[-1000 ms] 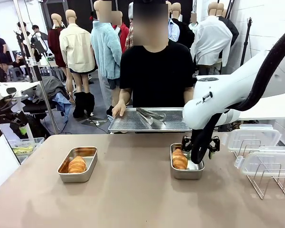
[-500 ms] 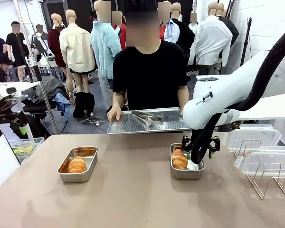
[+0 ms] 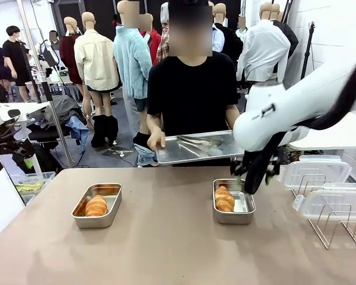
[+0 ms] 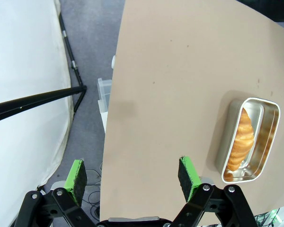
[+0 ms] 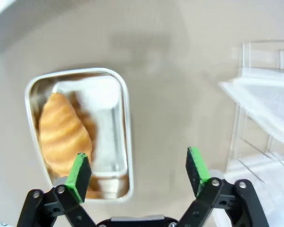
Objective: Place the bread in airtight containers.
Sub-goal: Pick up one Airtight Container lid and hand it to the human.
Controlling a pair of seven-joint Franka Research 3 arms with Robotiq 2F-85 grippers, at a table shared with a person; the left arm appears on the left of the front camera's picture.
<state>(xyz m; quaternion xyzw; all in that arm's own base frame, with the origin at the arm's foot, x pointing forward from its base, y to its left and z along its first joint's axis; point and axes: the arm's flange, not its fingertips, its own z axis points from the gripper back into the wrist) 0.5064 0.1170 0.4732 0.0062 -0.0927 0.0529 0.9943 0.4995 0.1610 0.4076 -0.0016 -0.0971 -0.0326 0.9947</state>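
Two steel airtight containers stand open on the tan table, each with one golden bread roll inside. The left container (image 3: 97, 217) holds a roll (image 3: 96, 206); the right container (image 3: 242, 209) holds a roll (image 3: 224, 199). My right gripper (image 3: 253, 181) hangs open just above the right container's far right corner, nothing between its fingers. In the right wrist view the open gripper (image 5: 138, 168) looks down on that container (image 5: 114, 142) and its bread (image 5: 62, 133). My left gripper (image 4: 132, 176) is open high over the table's edge, with the left container (image 4: 270, 142) and its bread (image 4: 241, 140) off to the side.
Clear plastic lids (image 3: 316, 173) (image 5: 267, 97) rest on a wire rack (image 3: 332, 228) at the table's right. A person at the far side holds a flat perforated metal tray (image 3: 193, 151) with tongs on it, lifted off the table. The table's middle (image 3: 166, 225) is bare.
My right gripper has risen and shifted right, away from the right container. The person has lifted the tray and carried it to the right.
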